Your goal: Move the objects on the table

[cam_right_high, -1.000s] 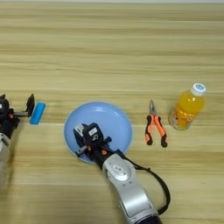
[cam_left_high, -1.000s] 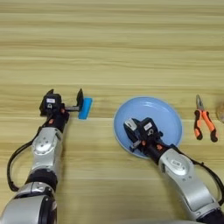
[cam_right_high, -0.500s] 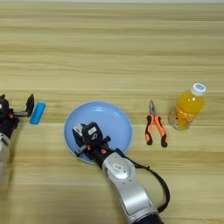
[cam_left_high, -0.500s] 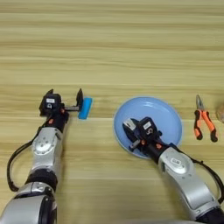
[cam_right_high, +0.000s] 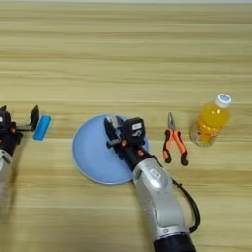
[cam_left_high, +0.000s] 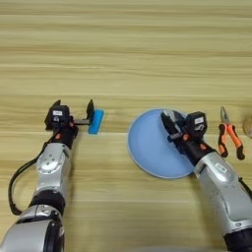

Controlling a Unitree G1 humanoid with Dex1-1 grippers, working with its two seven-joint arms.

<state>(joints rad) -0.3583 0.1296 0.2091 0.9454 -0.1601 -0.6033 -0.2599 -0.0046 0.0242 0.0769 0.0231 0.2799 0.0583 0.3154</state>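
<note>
Pliers point(cam_right_high: 174, 143) lie just right of the blue plate point(cam_right_high: 93, 152); right claw point(cam_right_high: 114, 132) hovers shut above the plate; left claw point(cam_left_high: 74, 114) released beside a blue block point(cam_left_high: 96, 121).

I can read no words, numbers or brand marks anywhere here. Each of my wrists carries a small white sticker, one behind my left gripper point(cam_left_high: 74, 112) and one behind my right gripper point(cam_right_high: 114, 129), but whatever is printed on them is too small to make out. The orange bottle point(cam_right_high: 211, 121) shows no legible label either.
</note>
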